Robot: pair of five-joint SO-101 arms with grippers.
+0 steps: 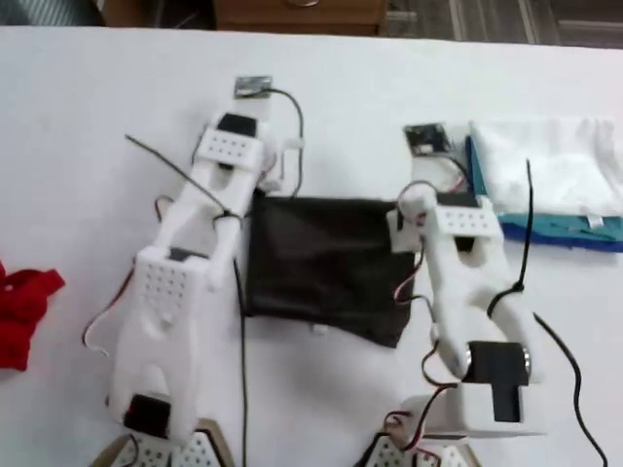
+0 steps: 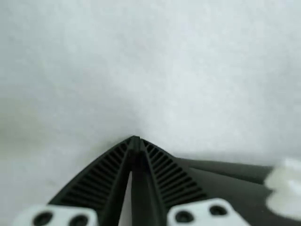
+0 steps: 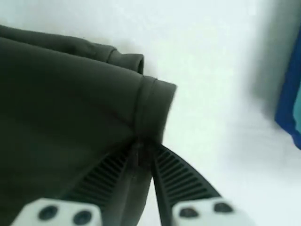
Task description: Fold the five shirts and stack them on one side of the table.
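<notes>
A black shirt lies folded flat on the white table between my two arms. My left gripper is at the shirt's far left corner. In the left wrist view, the left gripper is shut with its tips together, dark cloth trailing off beside one finger. My right gripper is at the far right corner. In the right wrist view, the right gripper is shut on the hem of the black shirt.
A stack of folded shirts sits at the far right, a white one on top of a blue one, whose edge lies close to my right gripper. A crumpled red shirt lies at the table's left edge.
</notes>
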